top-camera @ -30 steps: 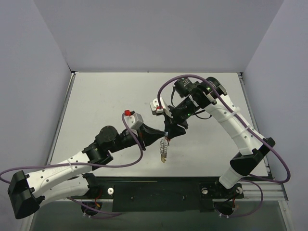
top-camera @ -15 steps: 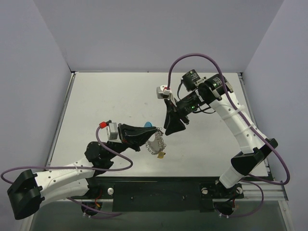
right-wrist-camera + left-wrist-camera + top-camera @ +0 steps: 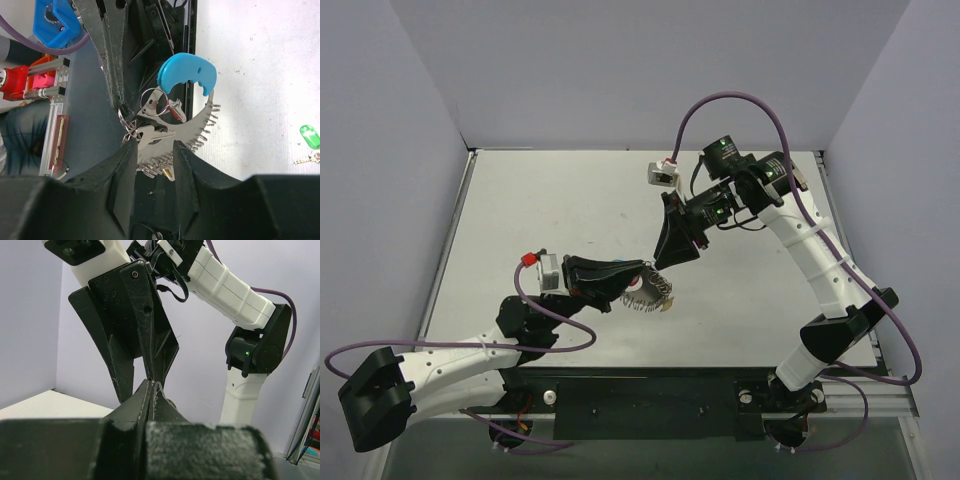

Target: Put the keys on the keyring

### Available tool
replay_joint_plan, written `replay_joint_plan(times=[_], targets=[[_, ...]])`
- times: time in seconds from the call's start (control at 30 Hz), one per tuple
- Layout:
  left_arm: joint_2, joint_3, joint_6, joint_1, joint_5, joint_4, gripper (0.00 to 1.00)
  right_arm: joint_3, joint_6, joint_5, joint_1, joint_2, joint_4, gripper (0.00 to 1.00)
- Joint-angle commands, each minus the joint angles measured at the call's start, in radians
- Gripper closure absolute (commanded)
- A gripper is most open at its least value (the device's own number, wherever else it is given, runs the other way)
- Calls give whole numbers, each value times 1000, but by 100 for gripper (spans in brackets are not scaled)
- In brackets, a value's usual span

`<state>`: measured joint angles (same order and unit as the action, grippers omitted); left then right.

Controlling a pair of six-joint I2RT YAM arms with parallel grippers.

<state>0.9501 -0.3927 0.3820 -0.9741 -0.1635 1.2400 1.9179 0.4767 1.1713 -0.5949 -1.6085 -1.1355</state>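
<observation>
- The left pincer (image 3: 151, 387) is clenched, its two dark fingers pressed together at the tips. In the right wrist view it pinches a small wire loop at the edge of the keyring (image 3: 192, 132), holding the keyring up off the bench (image 3: 540, 200).
- The keyring hangs just beyond the left pincer's tips, over the middle of the bench. Its coiled wire edge shows as a row of silvery spikes, and flat silver pieces hang from it.
- A blue tag (image 3: 185, 72) sits at one end of the keyring, and a small red tag (image 3: 175, 111) shows beside it, nearer the keyring's middle.
- The right pincer (image 3: 155, 147) is released, its fingers parted with nothing clamped between them. It points down at the keyring from the far side, its tips just beside the keyring and close to the left pincer's tips.
- A green-tagged key (image 3: 309, 136) lies flat on the bench, well apart from the keyring and touched by neither pincer.
</observation>
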Motion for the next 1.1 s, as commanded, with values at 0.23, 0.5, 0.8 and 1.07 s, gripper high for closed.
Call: replay_joint_plan(times=[0.23,0.5,0.8,1.07], targets=[[-36,-11,9,0,24,50,100,-7,40,117,-3,51,2,69],[-43,-11,9,0,28,32,100,-10,65,156,-13,48,3,74],[-42,-11,12,-1,33,29,100,-17,69,149,-28,45,5,83],[-53,-3,11,0,48,30,100,-30,63,134,-32,47,6,100]])
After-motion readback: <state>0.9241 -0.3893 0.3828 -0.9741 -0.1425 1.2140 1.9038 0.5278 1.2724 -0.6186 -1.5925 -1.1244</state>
